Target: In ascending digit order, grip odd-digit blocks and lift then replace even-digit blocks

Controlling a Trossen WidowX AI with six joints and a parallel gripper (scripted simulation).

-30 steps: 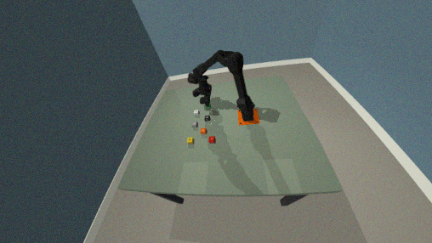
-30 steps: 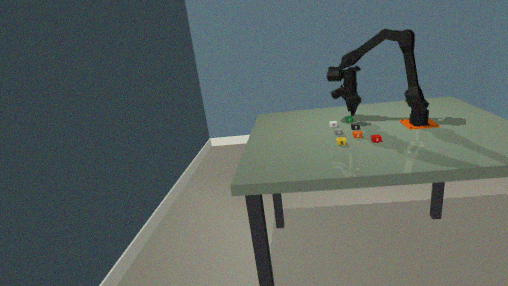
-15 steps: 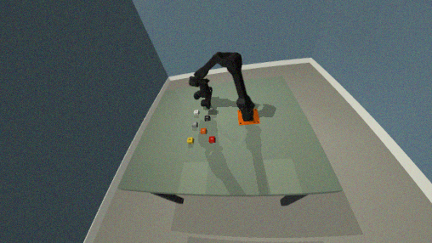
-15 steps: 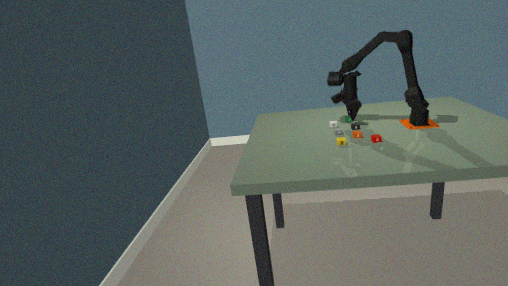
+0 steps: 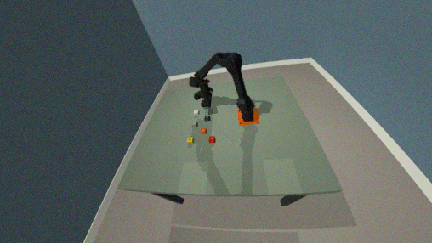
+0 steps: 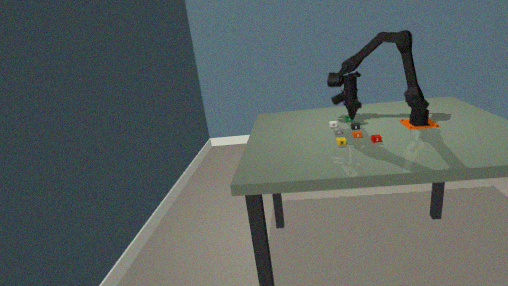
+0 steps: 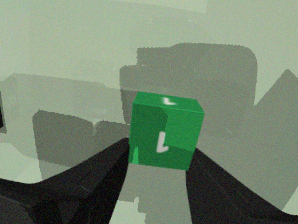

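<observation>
The green block [image 7: 175, 135] [image 6: 347, 119] shows a white 1 in the wrist view; in the top view it is mostly hidden under the gripper. My gripper [image 7: 158, 149] [image 6: 352, 119] [image 5: 207, 106] points down at it, with one finger against each side, shut on it. The block looks to be at table height. In front lie a white block [image 5: 196, 112] [image 6: 333, 124], a black block [image 5: 207, 118] [image 6: 355, 126], a grey block [image 5: 195, 124] [image 6: 339, 132], an orange block [image 5: 203, 131] [image 6: 357, 134], a yellow block [image 5: 190, 140] [image 6: 341, 141] and a red block [image 5: 212, 139] [image 6: 376, 138]. Their digits are too small to read.
The green-grey table [image 5: 298, 170] [image 6: 300, 170] carries the arm on an orange base plate [image 5: 255, 121] [image 6: 406, 123], right of the blocks. The black block stands closest in front of the gripper, with the white block to its left. Shadows of the arm cross the table.
</observation>
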